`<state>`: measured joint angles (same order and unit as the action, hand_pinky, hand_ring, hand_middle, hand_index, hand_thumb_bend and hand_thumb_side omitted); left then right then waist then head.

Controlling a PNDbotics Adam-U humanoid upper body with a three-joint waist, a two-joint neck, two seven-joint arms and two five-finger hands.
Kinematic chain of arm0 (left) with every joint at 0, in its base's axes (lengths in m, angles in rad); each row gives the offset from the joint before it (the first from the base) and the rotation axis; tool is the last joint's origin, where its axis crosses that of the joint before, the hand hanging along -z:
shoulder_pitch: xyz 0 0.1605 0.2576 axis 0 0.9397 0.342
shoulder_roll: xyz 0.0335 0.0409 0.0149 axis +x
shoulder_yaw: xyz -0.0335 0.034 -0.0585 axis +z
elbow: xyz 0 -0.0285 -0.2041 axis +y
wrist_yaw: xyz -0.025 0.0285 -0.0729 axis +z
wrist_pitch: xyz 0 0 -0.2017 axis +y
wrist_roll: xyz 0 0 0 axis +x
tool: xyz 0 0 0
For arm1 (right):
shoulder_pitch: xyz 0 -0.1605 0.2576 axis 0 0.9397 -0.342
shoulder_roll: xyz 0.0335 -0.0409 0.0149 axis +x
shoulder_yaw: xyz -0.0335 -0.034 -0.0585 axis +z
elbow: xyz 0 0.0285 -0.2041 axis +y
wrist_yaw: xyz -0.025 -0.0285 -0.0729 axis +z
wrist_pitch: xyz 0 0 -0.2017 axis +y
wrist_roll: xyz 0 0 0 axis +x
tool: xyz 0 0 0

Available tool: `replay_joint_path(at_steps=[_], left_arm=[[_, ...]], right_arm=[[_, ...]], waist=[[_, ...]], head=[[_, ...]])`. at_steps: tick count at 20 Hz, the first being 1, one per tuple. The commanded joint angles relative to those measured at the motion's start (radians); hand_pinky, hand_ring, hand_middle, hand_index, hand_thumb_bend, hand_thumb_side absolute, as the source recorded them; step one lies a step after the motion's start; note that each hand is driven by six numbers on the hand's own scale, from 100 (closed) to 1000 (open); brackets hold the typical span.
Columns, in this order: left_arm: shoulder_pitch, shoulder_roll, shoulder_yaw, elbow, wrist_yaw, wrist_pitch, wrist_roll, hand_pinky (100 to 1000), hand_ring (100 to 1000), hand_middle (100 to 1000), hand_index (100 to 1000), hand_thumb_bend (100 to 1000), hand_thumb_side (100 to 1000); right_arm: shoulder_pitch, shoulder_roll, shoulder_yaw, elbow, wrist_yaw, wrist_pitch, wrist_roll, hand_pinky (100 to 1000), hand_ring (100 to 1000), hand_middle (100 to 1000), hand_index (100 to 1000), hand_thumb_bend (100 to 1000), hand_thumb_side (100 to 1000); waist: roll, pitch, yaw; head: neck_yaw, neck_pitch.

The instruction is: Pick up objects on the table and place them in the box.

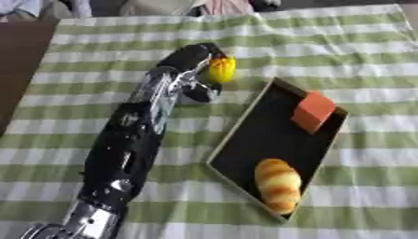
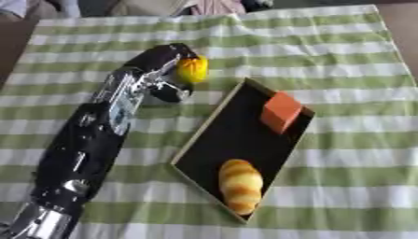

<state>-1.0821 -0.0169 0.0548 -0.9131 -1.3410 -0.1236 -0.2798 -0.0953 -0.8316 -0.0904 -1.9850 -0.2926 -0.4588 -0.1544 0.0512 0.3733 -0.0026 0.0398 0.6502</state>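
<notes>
While outstretched, left robot hand curls round yellow fruit

Box sitting right of centre on the tablecloth, block in its far end, bread roll in its near end, left hand just behind-left of it wrapped round a fruit

A homelike dining setting, though which room cannot be told: a surface under a green-and-white checked cloth, with seated people at its far edge.
</notes>
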Motion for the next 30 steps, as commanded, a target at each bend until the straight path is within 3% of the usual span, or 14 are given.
replay_joint_path(at_steps=[1,8,11,13,16,19,30], left_arm=[[-0.018,0.023,0.011,0.009,-0.015,0.013,0.02,813,912,815,836,100,179],[-0.02,0.023,0.005,0.022,0.0,0.015,0.026,743,861,764,790,100,220],[-0.021,0.027,0.001,0.012,-0.011,0.014,0.046,698,829,733,765,100,173],[-0.024,0.03,-0.003,-0.003,-0.038,0.011,0.089,666,807,710,745,100,102],[-0.032,0.031,-0.007,-0.03,-0.109,0.002,0.187,598,766,671,713,213,100],[-0.039,0.026,-0.011,-0.046,-0.144,-0.016,0.259,572,745,646,697,200,100],[-0.012,0.021,-0.082,-0.147,-0.04,-0.108,0.281,481,668,581,655,134,100]], right_arm=[[-0.001,-0.024,-0.004,-0.015,-0.003,0.002,0.004,952,822,541,782,100,470],[0.008,-0.022,-0.004,-0.015,0.0,0.006,0.007,953,821,539,782,100,470],[0.011,-0.022,-0.003,-0.015,0.001,0.008,0.007,952,821,537,782,100,470],[0.013,-0.023,-0.002,-0.015,0.001,0.009,0.007,953,821,537,782,100,470],[0.015,-0.023,-0.001,-0.015,-0.001,0.013,0.006,953,821,535,783,100,470],[0.011,-0.027,-0.002,-0.015,-0.009,0.012,0.003,952,821,536,783,100,470],[0.033,-0.044,-0.015,-0.015,-0.015,-0.009,-0.011,949,821,538,784,100,470]], waist=[[-0.005,-0.017,-0.005],[-0.005,-0.019,-0.006],[-0.006,-0.021,-0.006],[-0.006,-0.023,-0.004],[-0.008,-0.026,-0.002],[-0.01,-0.029,0.0],[-0.011,-0.052,0.02]], head=[[0.001,-0.011],[0.002,-0.008],[0.0,-0.006],[-0.001,-0.002],[-0.001,0.004],[-0.004,0.013],[-0.031,0.043]])
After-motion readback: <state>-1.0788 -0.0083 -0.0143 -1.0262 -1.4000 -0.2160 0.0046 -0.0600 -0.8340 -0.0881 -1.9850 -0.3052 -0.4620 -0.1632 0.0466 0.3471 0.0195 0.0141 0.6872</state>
